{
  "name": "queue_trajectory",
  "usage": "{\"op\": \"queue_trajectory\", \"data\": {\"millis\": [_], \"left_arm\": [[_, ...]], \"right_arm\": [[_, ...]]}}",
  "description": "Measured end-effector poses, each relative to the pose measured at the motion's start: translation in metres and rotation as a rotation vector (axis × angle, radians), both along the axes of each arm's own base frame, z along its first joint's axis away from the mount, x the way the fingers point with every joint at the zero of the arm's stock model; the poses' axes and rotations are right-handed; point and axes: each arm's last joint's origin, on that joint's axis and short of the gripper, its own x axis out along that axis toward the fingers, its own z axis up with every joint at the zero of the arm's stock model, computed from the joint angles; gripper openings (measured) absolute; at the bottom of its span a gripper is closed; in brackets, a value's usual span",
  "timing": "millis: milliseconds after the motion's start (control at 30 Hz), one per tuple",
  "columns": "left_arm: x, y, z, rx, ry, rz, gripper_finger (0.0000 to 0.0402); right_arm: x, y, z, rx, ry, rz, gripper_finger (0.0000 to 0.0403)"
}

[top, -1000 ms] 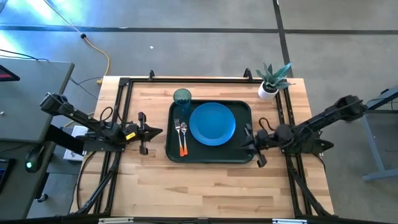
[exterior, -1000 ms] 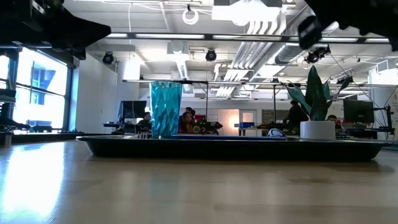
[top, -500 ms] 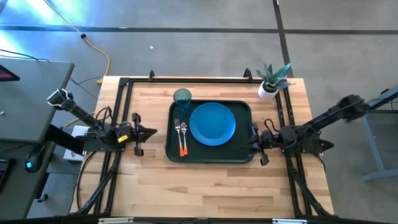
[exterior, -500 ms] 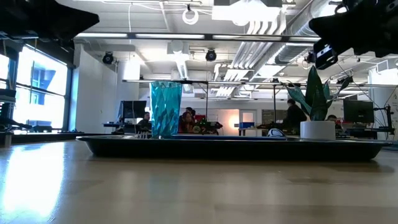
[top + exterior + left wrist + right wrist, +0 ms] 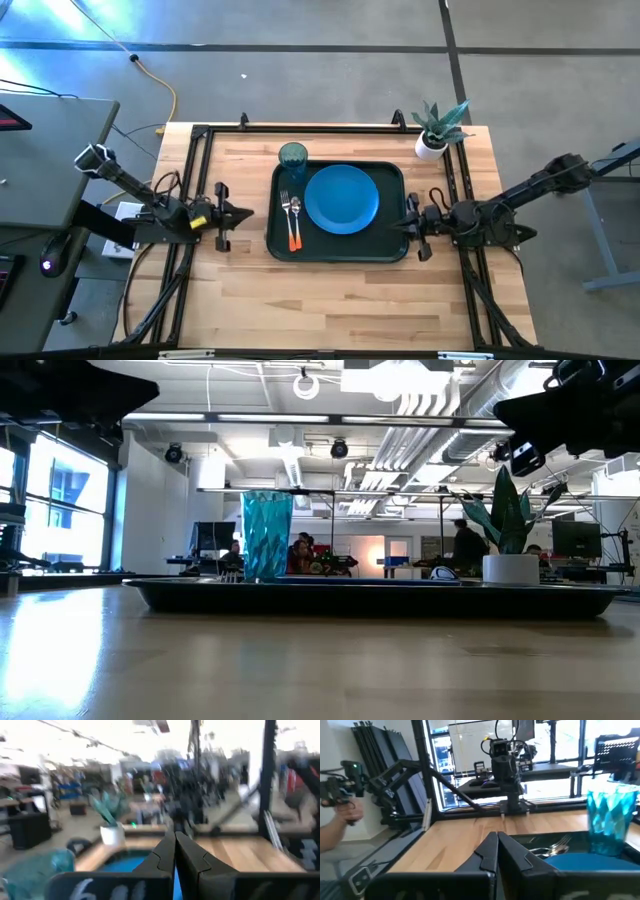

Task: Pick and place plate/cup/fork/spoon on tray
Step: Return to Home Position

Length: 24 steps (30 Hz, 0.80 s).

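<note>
the large dark green rectangular tray (image 5: 280,245) with its raised rim lies in the middle of the pale wooden worktop (image 5: 340,300), and everything i am meant to load sits on it. the flat round bright blue plate (image 5: 342,198) fills the middle and right of the tray. the small fork (image 5: 287,208) with silver tines and slim orange handle and the small spoon (image 5: 296,215) with its shiny oval bowl and orange handle lie side by side just left of the plate, handles toward the near edge. the translucent teal-blue tumbler cup (image 5: 293,156) stands upright at the tray's far left corner.

my left gripper (image 5: 240,211) hangs over bare worktop left of the tray, apart from it, its jaws pressed together and empty. my right gripper (image 5: 410,226) sits just beside the tray's right rim, jaws likewise closed on nothing; its wrist view shows the pads meeting with the loaded tray beyond.

a white pot with a green plant (image 5: 434,135) stands at the far right corner, off the tray. in the right wrist view a person's hand (image 5: 342,822) shows beyond the worktop.

i judge the placing finished: nothing of the task lies off the tray. the next move calls only for drawing both arms clear to rest without clipping the rim.
</note>
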Motion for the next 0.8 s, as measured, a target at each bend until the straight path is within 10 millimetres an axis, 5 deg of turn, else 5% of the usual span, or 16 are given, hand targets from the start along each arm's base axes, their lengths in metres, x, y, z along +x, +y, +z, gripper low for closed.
{"op": "queue_trajectory", "data": {"millis": [200, 800], "left_arm": [[0.003, 0.011, 0.013, 0.036, -0.139, -0.025, 0.0000], [0.003, 0.006, -0.013, -0.033, 0.110, 0.045, 0.0000]], "right_arm": [[0.003, -0.009, 0.003, -0.014, -0.027, 0.034, 0.0000], [-0.008, -0.008, 0.003, -0.009, -0.021, 0.114, 0.0000]]}}
